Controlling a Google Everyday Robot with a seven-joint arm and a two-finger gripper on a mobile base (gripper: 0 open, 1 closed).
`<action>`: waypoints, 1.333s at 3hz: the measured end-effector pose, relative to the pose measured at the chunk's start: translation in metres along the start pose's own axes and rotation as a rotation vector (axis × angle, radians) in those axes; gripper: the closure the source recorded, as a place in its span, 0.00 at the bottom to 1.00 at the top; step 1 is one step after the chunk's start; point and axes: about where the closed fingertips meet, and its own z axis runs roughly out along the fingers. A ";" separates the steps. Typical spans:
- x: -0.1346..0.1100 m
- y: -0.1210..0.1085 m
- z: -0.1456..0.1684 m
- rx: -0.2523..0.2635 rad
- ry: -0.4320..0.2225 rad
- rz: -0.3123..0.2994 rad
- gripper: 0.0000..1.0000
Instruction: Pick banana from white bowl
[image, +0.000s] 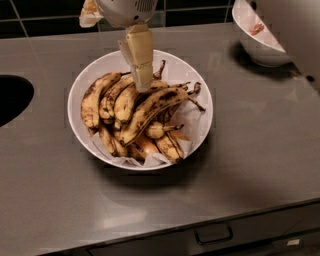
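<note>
The wide white bowl (80, 75), lined with white paper, stands in the middle of the grey counter and holds several overripe bananas. A plump, dull yellow-tan banana (93, 101) with light brown speckles lies at the pile's left side. A longer banana (150, 112) with heavy black streaks lies across the top. My gripper (142, 82) hangs at a slant over the back of the pile, its tips just above the bananas. It holds nothing. None of the bananas is lifted.
A deeper white bowl (260, 42) with something reddish inside stands at the back right, with part of my arm (295, 30) above it. A dark round sink opening (12, 97) is at the left edge. A drawer handle (213, 234) shows below the counter's front edge.
</note>
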 end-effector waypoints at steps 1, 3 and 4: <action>0.000 0.000 0.005 -0.027 -0.046 0.020 0.00; -0.003 0.008 0.008 -0.077 -0.125 0.073 0.10; -0.004 0.015 0.007 -0.080 -0.148 0.096 0.17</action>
